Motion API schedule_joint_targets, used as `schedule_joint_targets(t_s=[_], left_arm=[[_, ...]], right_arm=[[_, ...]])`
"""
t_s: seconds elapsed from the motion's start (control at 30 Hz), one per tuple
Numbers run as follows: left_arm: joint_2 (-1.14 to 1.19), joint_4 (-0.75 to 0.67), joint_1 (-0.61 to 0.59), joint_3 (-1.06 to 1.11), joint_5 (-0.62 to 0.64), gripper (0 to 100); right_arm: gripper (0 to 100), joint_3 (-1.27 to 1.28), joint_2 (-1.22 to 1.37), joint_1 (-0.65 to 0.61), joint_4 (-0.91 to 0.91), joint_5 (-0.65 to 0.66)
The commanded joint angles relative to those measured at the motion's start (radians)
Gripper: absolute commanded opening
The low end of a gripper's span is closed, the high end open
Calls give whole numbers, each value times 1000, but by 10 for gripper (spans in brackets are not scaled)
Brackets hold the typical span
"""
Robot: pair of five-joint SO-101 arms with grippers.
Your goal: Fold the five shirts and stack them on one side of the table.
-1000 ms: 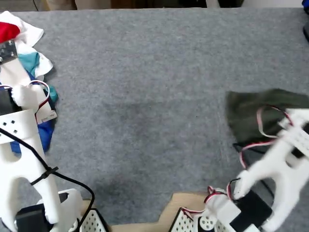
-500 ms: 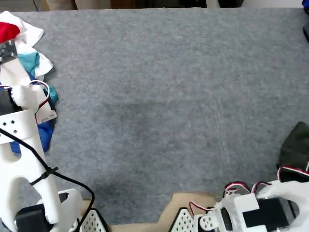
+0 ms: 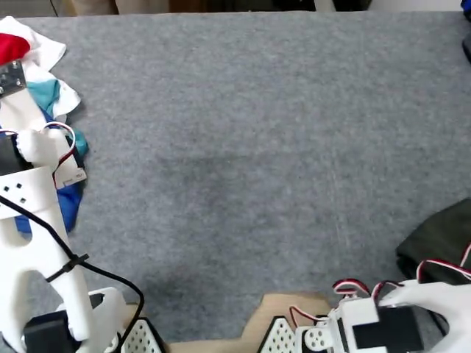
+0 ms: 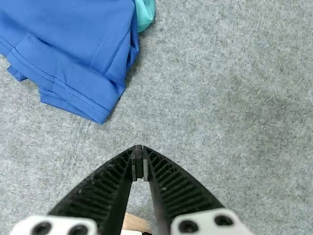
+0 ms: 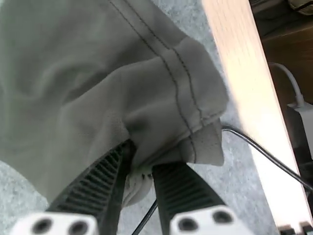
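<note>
A dark olive shirt [image 3: 440, 237] lies bunched at the table's right edge, near the front. In the right wrist view my right gripper [image 5: 139, 169] is shut on a fold of that olive shirt [image 5: 98, 88]. At the left edge lies a pile of shirts [image 3: 40, 88]: red, white, teal and blue. The left arm [image 3: 33, 220] stands over that pile. My left gripper [image 4: 138, 164] is shut with nothing in it, above bare felt beside the blue shirt [image 4: 68, 54] and a teal corner [image 4: 145, 12].
Grey felt [image 3: 243, 147] covers the table. Its wooden edge [image 5: 239, 73] runs beside the olive shirt, with a cable [image 5: 264, 152] across it. The arm bases [image 3: 294, 331] sit at the front edge.
The right arm has pulled the olive shirt from mid-right toward the front right corner, half off the view's edge. The left arm has not moved.
</note>
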Motion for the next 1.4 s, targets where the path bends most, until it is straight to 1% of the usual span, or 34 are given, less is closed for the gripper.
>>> schedule_joint_targets(t_s=[0.0,0.07,0.17,0.33,0.5,0.57,0.6,0.67,0.83,0.9,0.93,1.03,1.1,1.17,1.27,1.37], left_arm=[[-30,9,-5,-9,0,20],[-30,9,-6,-9,-8,20],[-30,9,-9,-9,-32,20],[-30,9,-9,-9,-31,20],[-30,9,-9,-9,-28,20],[-30,9,-11,-9,-28,20],[-30,9,-11,-9,-28,20],[-30,9,-11,-9,-28,20],[-30,9,-11,-9,-28,20],[-30,9,-11,-9,-28,20],[-30,9,-11,-9,-28,20],[-30,9,-11,-11,-28,20],[-30,9,-11,-15,-28,20],[-30,9,-11,-15,-28,20],[-30,9,-11,-12,-28,20],[-30,9,-11,-6,-28,20]], right_arm=[[6,4,-74,22,37,12],[6,4,-77,38,55,15],[6,13,-76,62,71,58],[7,102,-77,90,-3,112],[9,128,-76,93,-11,203],[16,128,-76,93,-11,218],[34,128,-76,93,-11,221],[101,128,-77,91,-8,222],[337,128,-82,84,80,222],[394,128,-82,70,135,222],[401,128,-82,54,170,222],[386,124,-84,1,293,216],[366,120,-84,-61,370,215],[332,119,-84,-137,420,186],[259,62,-84,-278,499,138],[161,-68,-84,-421,614,91]])
